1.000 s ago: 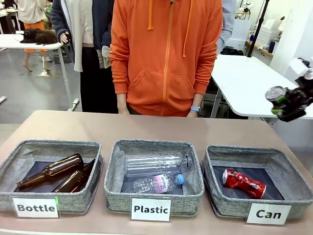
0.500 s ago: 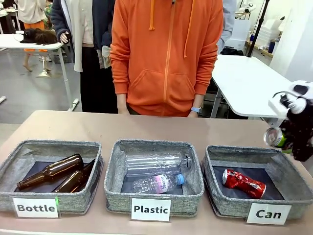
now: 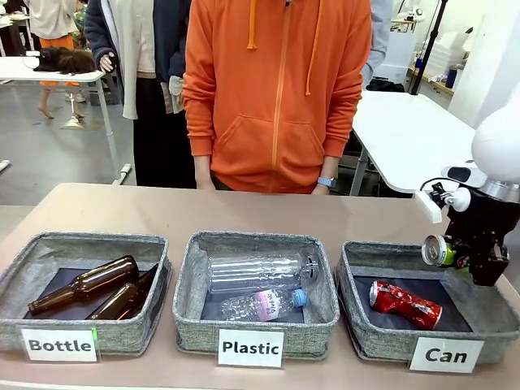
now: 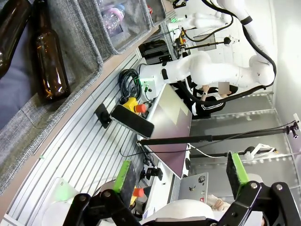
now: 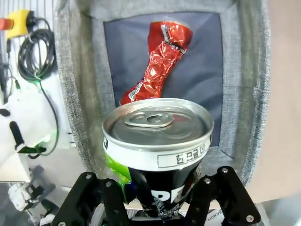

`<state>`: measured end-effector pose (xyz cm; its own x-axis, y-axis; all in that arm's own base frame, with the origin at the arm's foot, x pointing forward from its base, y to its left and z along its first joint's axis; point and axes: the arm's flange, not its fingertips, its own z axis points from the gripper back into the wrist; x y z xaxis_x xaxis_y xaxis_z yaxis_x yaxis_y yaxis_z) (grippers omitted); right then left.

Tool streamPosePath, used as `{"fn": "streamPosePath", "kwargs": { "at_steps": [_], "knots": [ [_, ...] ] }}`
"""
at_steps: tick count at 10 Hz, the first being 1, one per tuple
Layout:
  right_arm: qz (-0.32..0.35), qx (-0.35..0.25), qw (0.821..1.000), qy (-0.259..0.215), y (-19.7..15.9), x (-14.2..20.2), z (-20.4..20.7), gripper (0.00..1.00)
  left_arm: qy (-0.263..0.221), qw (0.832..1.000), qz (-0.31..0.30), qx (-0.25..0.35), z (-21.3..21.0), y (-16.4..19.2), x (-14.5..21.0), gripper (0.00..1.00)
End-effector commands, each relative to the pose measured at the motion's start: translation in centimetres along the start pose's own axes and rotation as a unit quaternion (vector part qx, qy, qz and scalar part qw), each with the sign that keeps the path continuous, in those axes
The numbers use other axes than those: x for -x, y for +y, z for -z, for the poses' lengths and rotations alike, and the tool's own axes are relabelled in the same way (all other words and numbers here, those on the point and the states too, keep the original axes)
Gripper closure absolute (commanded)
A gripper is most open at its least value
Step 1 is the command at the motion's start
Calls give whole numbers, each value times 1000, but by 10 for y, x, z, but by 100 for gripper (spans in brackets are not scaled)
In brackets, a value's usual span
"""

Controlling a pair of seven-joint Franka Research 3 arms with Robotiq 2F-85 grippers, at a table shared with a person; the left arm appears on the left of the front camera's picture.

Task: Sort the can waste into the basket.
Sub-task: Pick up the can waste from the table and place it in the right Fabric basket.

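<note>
Task half done: red dented can [image 3: 405,303] lies in "Can" basket [image 3: 357,333] at right. Right gripper [image 3: 465,258] pinches dark green-print can [image 3: 438,250] above basket's far right; release left. Left gripper [image 4: 178,178] spread, empty.

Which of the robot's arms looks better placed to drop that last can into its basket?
The right. Its gripper already grips the dark can and hangs above the Can basket, where the red can lies. The left gripper is open, over the table's near edge.
</note>
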<state>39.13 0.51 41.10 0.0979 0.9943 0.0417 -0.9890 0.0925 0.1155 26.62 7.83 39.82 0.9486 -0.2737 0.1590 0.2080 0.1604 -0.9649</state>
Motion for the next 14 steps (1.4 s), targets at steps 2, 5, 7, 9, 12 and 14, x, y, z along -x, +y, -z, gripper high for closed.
{"fn": "streamPosePath", "kwargs": {
  "at_steps": [2, 5, 7, 9, 12, 14],
  "knots": [
    [-19, -3, 1000, -12, 2, -2, -10, 69, 4, 1000, 10, 3, 1, -1, 4, 0],
    [-16, -1, 1000, -13, 4, -1, -8, 0, 4, 1000, 10, 3, 1, -1, 4, 0],
    [-12, 6, 1000, -17, 5, -1, -9, 0, 4, 1000, 10, 3, 1, -1, 4, 0],
    [-8, 11, 999, -30, 1, -3, -12, 4, 4, 1000, 10, 3, 1, -1, 4, 0],
    [-1, 1, 994, -109, -3, 4, -19, 0, 4, 1000, 10, 3, 1, -1, 4, 0],
    [100, -18, 951, -293, -12, 2, -34, 0, 4, 1000, 10, 3, 1, -1, 4, 0]
  ]
}}
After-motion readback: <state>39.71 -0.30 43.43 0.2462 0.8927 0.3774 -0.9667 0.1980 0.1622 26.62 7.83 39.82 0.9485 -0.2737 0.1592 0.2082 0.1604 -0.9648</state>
